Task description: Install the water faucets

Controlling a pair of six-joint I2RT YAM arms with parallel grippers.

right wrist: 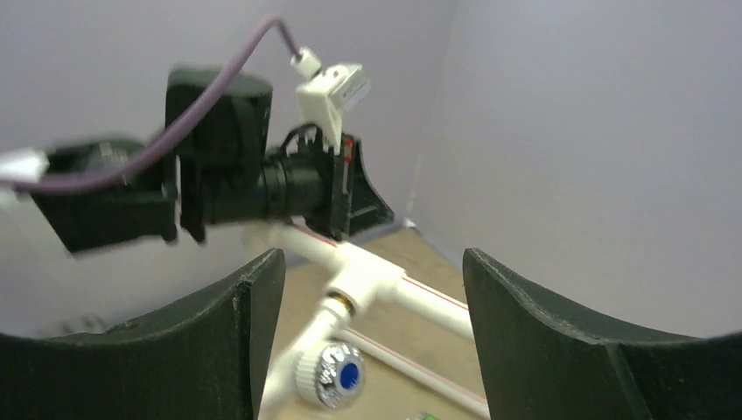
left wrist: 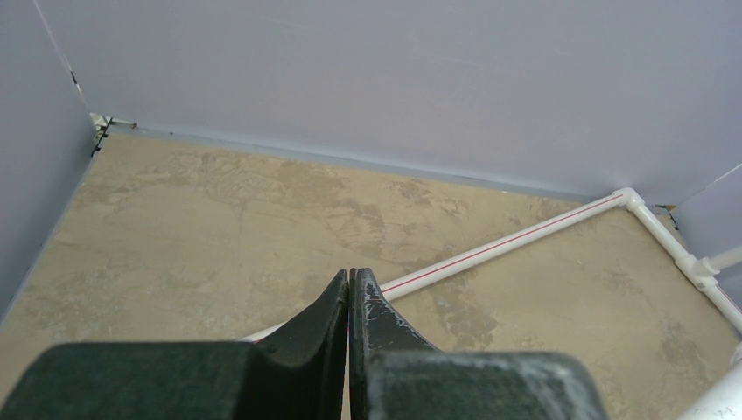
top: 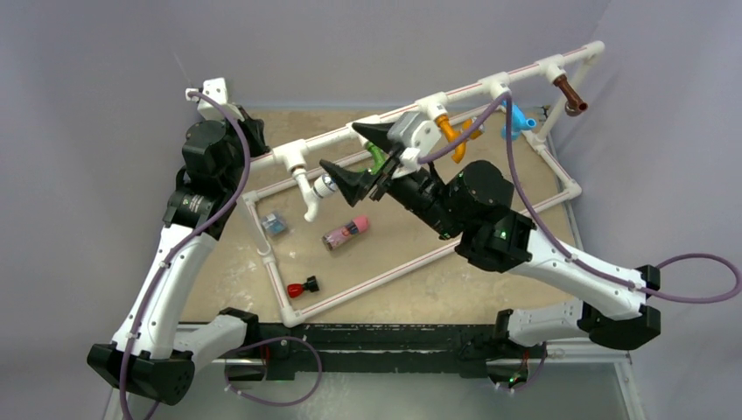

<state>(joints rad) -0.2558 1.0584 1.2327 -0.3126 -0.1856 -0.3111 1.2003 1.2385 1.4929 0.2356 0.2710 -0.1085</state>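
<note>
Hovering at frame centre, right gripper [top: 339, 147] jaws spread wide near white faucet [top: 313, 199]; left gripper [left wrist: 350, 278] jaws clenched together.

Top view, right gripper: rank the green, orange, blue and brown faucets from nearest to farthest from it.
From the right gripper, in the top view:
1. Green faucet: right at the open fingers.
2. Orange faucet: next one to the right.
3. Blue faucet: farther right again.
4. Brown faucet: far right end of the pipe frame.
</note>
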